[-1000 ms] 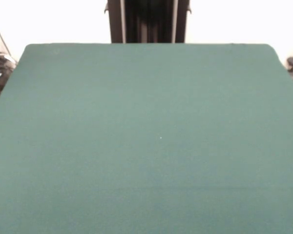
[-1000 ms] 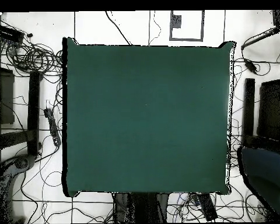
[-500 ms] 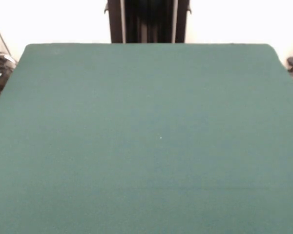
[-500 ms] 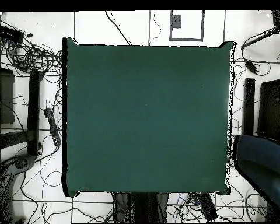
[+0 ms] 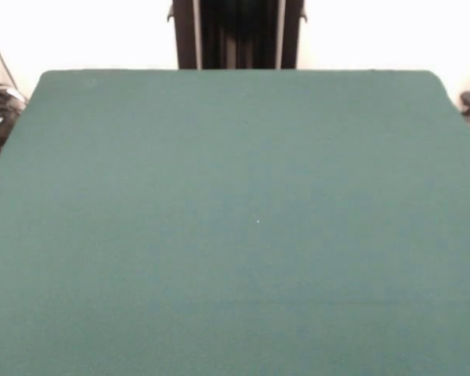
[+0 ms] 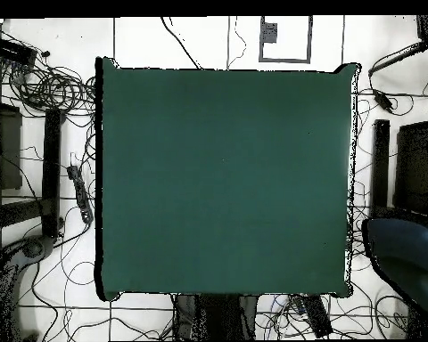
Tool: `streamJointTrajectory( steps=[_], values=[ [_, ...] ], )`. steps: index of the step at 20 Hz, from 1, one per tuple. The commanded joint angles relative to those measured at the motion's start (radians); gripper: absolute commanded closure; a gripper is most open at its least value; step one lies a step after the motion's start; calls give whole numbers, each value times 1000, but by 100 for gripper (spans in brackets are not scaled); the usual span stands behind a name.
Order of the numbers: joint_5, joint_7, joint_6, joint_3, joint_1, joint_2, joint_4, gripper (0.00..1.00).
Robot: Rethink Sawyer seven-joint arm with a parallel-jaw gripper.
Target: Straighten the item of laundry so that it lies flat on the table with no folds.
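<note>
Blue sleeve (image 6: 405,258) shifted at edge; table (image 5: 235,219) unchanged.

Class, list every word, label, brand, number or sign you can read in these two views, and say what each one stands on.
None: no readable text shows in either view.
The green table bears no print or label.
The framed rectangle on the floor past the table's edge in the overhead view shows no legible marking.

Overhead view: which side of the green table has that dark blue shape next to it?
The table side at the picture's right, near the lower corner; the dark blue shape borders no other side.
</note>
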Motion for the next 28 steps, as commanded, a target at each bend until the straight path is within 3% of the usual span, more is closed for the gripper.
streamJointTrajectory(
  steps=[1, 11, 14, 17, 23, 28],
  values=[
    [26, -196, -67, 120, 84, -43, 192, 100],
    [-22, -52, -89, 56, 176, -90, 225, 100],
    [-18, -39, -69, 50, 198, -96, 232, 100],
    [-26, -63, -129, 48, 214, -114, 257, 100],
    [-88, 53, -126, -3, 312, -164, 303, 100],
    [-86, 104, -149, -17, 352, -162, 336, 100]
  ],
)
